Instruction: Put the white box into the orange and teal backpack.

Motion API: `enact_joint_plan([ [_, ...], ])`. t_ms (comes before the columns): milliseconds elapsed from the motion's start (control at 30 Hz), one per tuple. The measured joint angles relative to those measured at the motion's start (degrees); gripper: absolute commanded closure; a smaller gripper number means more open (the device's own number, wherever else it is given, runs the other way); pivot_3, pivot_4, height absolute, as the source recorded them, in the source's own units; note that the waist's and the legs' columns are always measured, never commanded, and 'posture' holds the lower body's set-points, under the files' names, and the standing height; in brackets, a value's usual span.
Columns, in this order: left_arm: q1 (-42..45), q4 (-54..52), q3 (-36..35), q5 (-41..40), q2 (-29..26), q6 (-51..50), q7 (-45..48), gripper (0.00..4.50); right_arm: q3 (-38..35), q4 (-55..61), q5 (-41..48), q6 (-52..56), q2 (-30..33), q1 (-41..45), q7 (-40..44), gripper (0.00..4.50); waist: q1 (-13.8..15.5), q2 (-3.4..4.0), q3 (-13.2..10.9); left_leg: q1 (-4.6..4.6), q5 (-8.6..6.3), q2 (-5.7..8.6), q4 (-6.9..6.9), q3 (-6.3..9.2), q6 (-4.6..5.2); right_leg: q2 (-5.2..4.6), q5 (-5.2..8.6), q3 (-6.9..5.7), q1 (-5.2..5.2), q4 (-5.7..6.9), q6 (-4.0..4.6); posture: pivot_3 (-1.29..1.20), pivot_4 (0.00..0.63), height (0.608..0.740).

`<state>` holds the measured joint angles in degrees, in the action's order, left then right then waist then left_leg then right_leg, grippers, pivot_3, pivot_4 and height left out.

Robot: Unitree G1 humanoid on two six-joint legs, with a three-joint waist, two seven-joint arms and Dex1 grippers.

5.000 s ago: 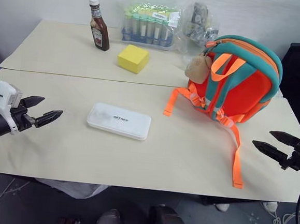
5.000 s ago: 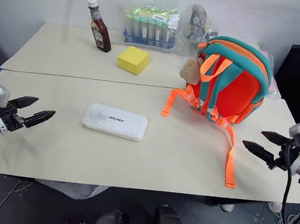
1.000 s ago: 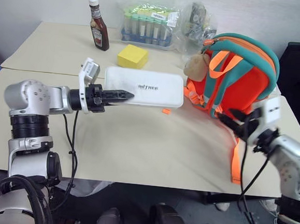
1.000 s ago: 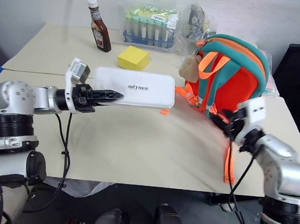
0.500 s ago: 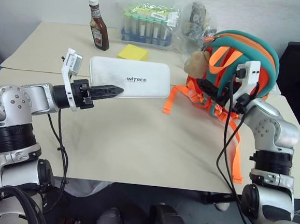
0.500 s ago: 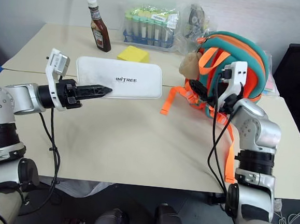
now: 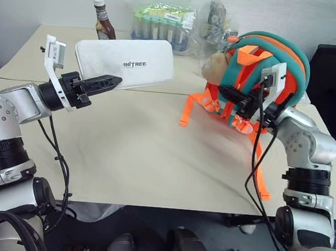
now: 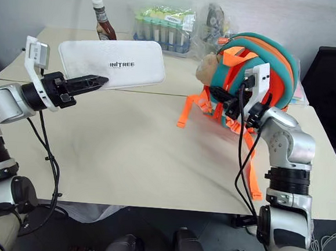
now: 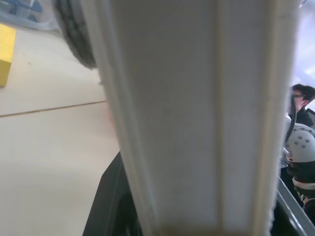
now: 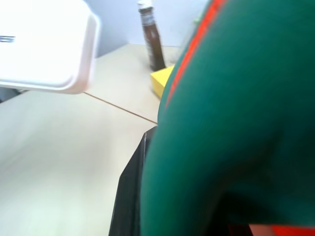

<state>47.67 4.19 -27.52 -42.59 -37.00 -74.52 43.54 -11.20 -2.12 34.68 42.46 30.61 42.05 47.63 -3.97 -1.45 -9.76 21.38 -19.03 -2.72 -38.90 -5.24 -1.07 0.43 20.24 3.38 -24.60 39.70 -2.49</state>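
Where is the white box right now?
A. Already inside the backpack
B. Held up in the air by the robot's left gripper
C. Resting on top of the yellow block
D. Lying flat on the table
B: the left gripper is shut on an end of the white box, holding it above the table, short of the orange and teal backpack.

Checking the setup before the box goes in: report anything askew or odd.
The orange and teal backpack leans, with one orange strap trailing towards the table's front edge. The white box is held tilted in the air by the left tool. Nothing is spilled or damaged.
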Motion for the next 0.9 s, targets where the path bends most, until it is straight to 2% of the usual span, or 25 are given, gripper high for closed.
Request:
enact_joint_plan([
  [167,2.0,2.5,2.2,0.0,-0.8,5.6,1.9,3.04,-0.7,15.6,12.9,11.0,10.2,-3.9,8.6,4.49,0.8,0.02,0.0,0.04,-0.02,0.01,-0.06,0.03,0.03,-0.03,0.00,-0.04,0.04,-0.18,0.00,0.00,0.150,0.740],
  [433,3.4,2.9,5.9,-2.7,-0.7,12.6,9.9,3.04,-8.7,21.1,32.8,22.9,21.8,-7.0,13.1,4.49,1.0,0.01,0.0,0.05,-0.04,0.01,-0.06,0.05,0.07,-0.03,0.00,-0.03,0.06,-0.21,0.00,0.00,0.150,0.740],
  [633,2.0,-1.3,12.3,-3.3,-0.9,18.1,17.5,3.04,-9.9,22.2,35.5,23.9,25.7,-12.5,14.0,4.49,1.0,0.00,0.0,0.05,-0.05,0.03,-0.09,0.03,0.09,-0.02,0.00,0.00,0.08,-0.20,0.00,0.00,0.150,0.740],
  [800,1.1,-1.2,19.0,1.2,-2.6,25.7,23.1,3.04,-11.6,22.0,38.1,23.9,27.2,-13.2,13.2,4.49,1.0,-0.01,0.0,0.05,-0.05,0.02,-0.09,0.03,0.10,0.00,0.00,0.00,0.08,-0.23,0.00,0.00,0.150,0.740],
  [900,2.0,0.8,22.7,7.1,-2.8,34.3,24.3,3.04,-11.6,22.0,37.8,23.6,27.2,-13.8,12.6,4.49,1.1,0.00,0.0,0.05,-0.06,0.03,-0.12,0.03,0.12,0.00,0.00,0.01,0.10,-0.24,0.00,0.00,0.150,0.740],
])
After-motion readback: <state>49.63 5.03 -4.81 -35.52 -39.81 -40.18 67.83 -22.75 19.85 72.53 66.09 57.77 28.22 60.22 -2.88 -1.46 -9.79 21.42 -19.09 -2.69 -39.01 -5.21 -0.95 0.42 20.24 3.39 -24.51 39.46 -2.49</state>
